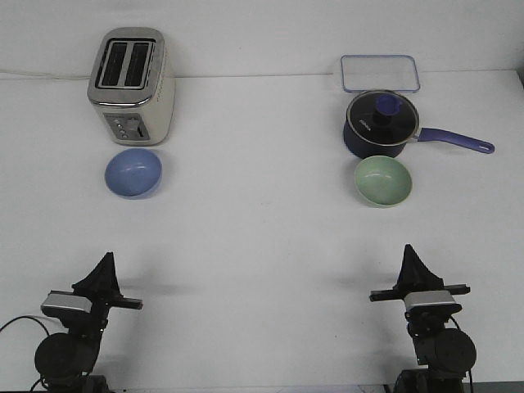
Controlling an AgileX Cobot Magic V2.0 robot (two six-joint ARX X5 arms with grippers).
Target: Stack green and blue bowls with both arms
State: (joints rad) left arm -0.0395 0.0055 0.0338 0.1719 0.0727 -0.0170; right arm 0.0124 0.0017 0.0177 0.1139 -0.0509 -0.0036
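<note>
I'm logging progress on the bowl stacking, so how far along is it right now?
Nothing looks done yet. The blue bowl sits by the toaster, and the green bowl sits apart in front of the saucepan. Neither end effector, left or right, holds anything; both are near the robot. Picking up and stacking remain.

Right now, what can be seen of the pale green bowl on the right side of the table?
The pale sage-green round bowl looks matte and smooth, with a thin rim and an empty hollow. It sits upright, mouth up, on the white table, just in front of the dark navy saucepan; whether the two touch cannot be told. Nothing grips it: the right gripper points toward it from well short.
</note>
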